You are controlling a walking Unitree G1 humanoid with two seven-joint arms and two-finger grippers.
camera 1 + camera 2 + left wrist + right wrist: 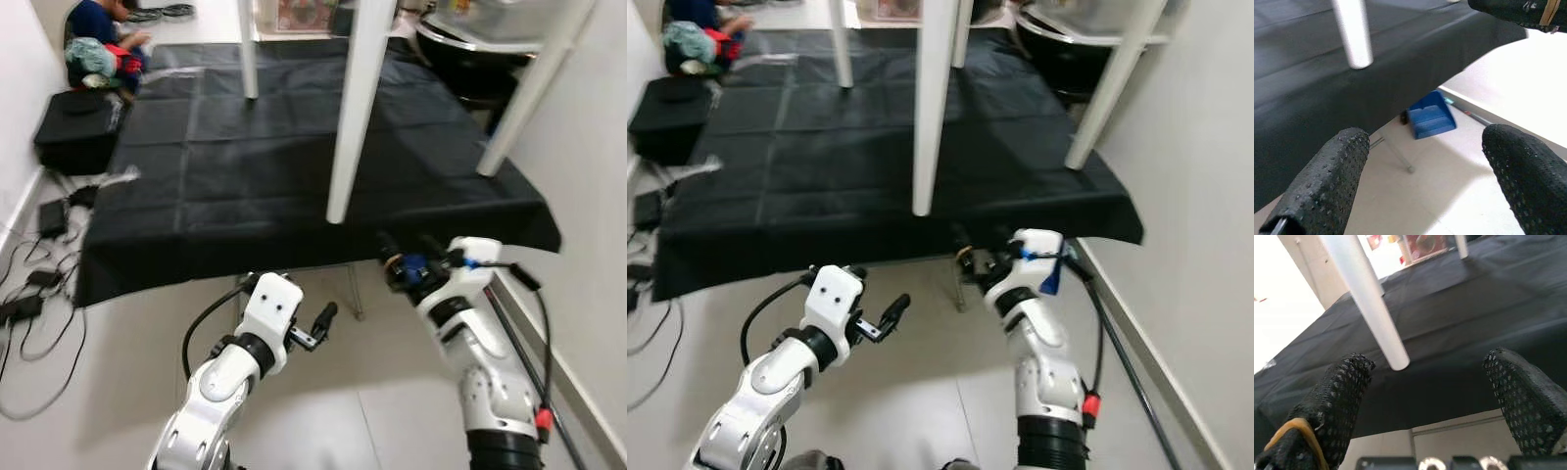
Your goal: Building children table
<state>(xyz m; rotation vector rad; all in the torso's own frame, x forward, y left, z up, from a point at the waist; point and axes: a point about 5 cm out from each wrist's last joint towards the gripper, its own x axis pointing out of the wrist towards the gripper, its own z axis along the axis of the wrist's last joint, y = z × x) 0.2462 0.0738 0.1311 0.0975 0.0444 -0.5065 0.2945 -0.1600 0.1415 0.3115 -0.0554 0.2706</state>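
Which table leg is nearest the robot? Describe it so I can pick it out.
On the black cloth-covered platform stands a white children table. The nearest leg is the thick one ending near the cloth's front edge, closest to the right end effector; the other legs stand further back.

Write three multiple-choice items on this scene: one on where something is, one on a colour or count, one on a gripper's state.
1. Where does the near white table leg stand?
A. on the black cloth
B. on the bare floor
C. in a gripper

2. What colour is the dustpan under the cloth-covered surface?
A. red
B. blue
C. green

3. How are the left gripper fingers?
A. shut on a leg
B. shut on the cloth
C. open, holding nothing

Answers: 1 A, its foot rests on the black cloth. 2 B, the left wrist view shows it blue. 3 C, the floor shows between its spread fingers.
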